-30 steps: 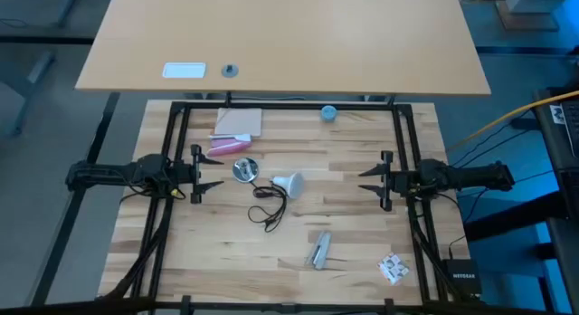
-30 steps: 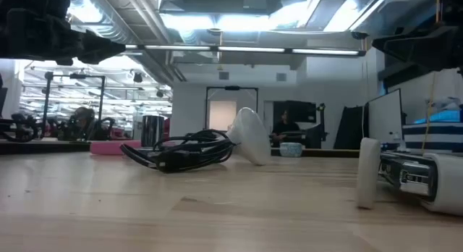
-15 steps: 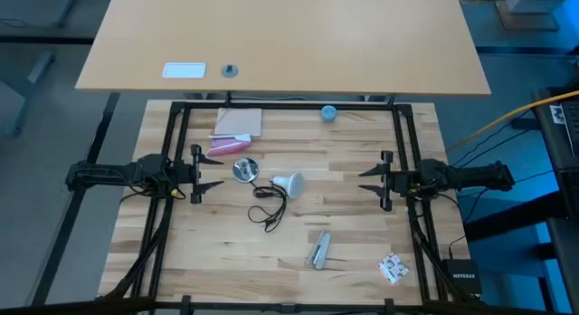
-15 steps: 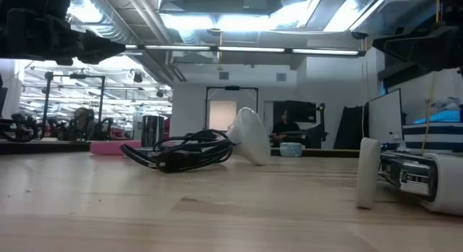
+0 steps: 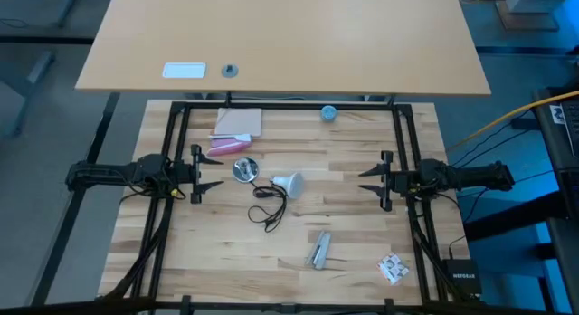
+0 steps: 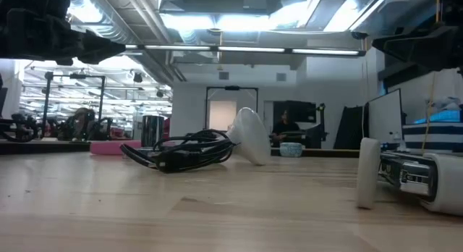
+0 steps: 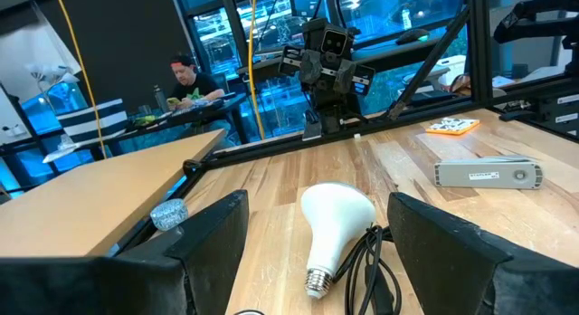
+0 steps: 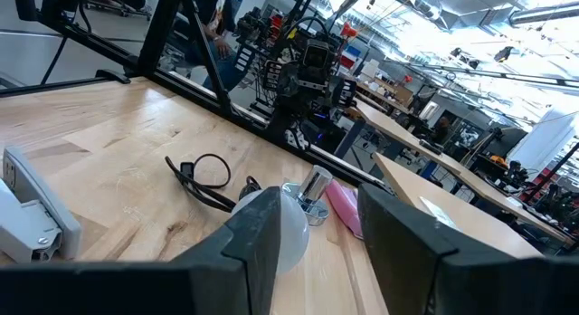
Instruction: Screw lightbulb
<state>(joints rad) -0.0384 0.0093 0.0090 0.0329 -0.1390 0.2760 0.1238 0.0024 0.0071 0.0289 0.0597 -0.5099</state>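
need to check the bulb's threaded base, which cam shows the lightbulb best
The left wrist view: the lightbulb lies on its side, close, with dome, neck and threaded base all visible. The high view shows it small, the low view shows only the dome behind the black cord, and the right wrist view half hides it.

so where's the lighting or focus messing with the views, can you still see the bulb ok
High view: even light, the lightbulb small but clear on the table. Low view: bright ceiling lights glare, both arms are dark silhouettes, and the near stapler is soft. Left wrist view: strong blue cast behind, bulb sharp. Right wrist view: the arm's own fingers partly block the bulb.
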